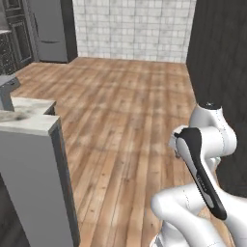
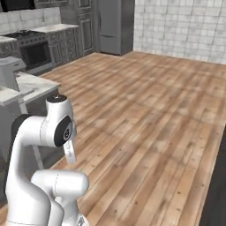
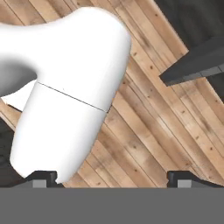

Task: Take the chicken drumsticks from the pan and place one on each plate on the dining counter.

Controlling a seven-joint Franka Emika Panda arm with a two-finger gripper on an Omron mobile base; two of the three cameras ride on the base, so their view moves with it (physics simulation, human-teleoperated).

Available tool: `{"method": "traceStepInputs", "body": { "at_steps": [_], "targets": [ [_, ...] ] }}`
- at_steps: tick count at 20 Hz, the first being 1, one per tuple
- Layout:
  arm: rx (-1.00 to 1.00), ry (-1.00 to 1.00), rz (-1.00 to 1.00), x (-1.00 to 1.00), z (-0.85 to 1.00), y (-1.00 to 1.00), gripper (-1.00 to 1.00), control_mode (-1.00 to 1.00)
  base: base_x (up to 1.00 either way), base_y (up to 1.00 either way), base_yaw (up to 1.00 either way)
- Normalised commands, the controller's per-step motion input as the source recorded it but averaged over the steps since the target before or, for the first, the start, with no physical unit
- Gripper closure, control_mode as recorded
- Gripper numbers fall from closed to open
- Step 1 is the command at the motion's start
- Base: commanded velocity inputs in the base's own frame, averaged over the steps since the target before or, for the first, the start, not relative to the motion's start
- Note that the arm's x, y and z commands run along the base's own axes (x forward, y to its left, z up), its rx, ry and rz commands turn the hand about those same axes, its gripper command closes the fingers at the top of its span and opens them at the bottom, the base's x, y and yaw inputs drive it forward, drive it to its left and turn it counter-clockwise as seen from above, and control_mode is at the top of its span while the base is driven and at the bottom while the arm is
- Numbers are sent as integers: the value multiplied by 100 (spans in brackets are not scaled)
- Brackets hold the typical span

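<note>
My gripper (image 3: pixel 111 178) points down at the wooden floor, and its two dark fingertips (image 3: pixel 43 177) stand far apart with nothing between them, so it is open. My arm is folded close over the base. At the left stands the end of the dining counter (image 1: pixel 30 123), a veined marble top on a plain grey base, also seen in the right base view (image 2: pixel 31 84). The chicken drumsticks, the pan and the plates are out of view.
Open wooden floor (image 1: pixel 125 111) stretches ahead to a white tiled wall. A dark wall (image 1: pixel 219 53) runs along the right. A grey fridge (image 2: pixel 112 26) and a stove (image 2: pixel 31 50) stand among dark cabinets at the far left. A grey object (image 1: pixel 6 91) sits on the counter.
</note>
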Motion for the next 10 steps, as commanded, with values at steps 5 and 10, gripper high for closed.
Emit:
{"method": "traceStepInputs", "body": {
  "at_steps": [5,10],
  "targets": [
    [0,0,0,0,0,0,-100,100,100,-76,38],
    [0,0,0,0,0,0,-100,100,100,-62,40]
  ]
}}
